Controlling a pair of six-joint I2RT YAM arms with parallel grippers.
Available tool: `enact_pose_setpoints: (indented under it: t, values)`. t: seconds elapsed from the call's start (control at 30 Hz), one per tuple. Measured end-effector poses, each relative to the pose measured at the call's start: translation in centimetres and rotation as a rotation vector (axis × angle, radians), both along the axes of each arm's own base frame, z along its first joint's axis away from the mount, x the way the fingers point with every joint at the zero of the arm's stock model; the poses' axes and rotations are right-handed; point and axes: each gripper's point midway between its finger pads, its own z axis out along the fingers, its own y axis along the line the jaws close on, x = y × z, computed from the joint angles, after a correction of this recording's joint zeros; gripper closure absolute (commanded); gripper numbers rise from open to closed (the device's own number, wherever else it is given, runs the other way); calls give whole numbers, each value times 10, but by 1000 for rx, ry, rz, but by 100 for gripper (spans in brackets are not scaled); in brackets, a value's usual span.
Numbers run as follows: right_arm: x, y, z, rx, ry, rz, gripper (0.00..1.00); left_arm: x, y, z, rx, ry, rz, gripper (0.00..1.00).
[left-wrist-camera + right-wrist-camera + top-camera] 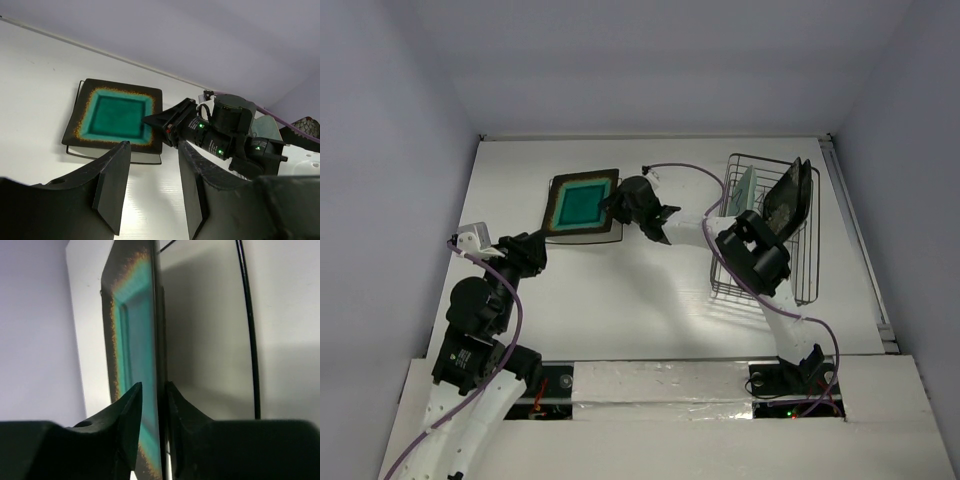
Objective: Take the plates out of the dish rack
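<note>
The teal-centred dark-rimmed plate [580, 204] is tilted just above the white square plate [582, 239] at the far middle of the table. It also shows in the left wrist view [117, 117] and the right wrist view [132, 340]. My right gripper [612, 206] straddles its right rim, one finger over the teal face and one under it, with a small gap showing [154, 386]. My left gripper [542, 242] is open and empty just near-left of the stack [154, 145]. The dish rack [810, 272] at the right holds the mint-green plate [748, 188] and the black flowered plate [788, 200], both leaning upright.
The right arm stretches from the rack side across the table to the stack, trailing a purple cable [680, 168]. The back wall runs close behind the plates and the rack. The table's right edge has a raised rail [860, 250].
</note>
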Motion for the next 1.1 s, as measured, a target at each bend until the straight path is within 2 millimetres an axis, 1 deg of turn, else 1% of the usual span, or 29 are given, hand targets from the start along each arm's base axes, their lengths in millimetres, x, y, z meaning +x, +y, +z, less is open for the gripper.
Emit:
enact_pose_setpoints:
  t: [0.03,0.13,0.17,0.2,0.23,0.27,0.33,0.37,0.47,0.57,0.63,0.7,0.77,0.97,1.1]
  values:
    - [0,0,0,-8,2,0,62,0,0,0,0,0,0,60]
    - [-4,0,-5,-32,11,5,58,0,0,0,0,-1,0,60]
    - [-5,-1,-7,-43,19,8,52,0,0,0,-1,-2,0,60]
    - [-6,-2,-10,-55,27,10,48,-1,0,1,-1,-3,0,60]
    - [-8,-2,-11,-69,34,14,47,-1,0,1,-2,-4,0,60]
    - [-9,-3,-13,-89,40,20,41,-1,0,1,-2,-5,0,60]
    - [-10,-4,-13,-115,48,27,35,-2,1,2,-4,-8,0,60]
    - [-10,-5,-12,-131,48,33,29,-2,1,2,-5,-10,0,60]
    - [-10,-7,-9,-184,48,49,21,-3,1,3,-7,-14,0,60]
    - [-9,-14,-4,-253,57,74,19,-3,1,4,-9,-16,0,60]
    - [-7,-16,3,-286,55,96,19,-4,1,4,-10,-19,0,61]
    - [-1,-18,11,-313,46,114,18,-4,2,5,-11,-22,0,60]
    - [5,-21,14,-330,38,126,18,-4,2,5,-11,-23,0,60]
    - [22,-45,-5,-398,81,155,18,-6,2,7,-14,-31,0,60]
    - [35,-56,1,-419,84,155,19,-6,3,7,-15,-32,1,60]
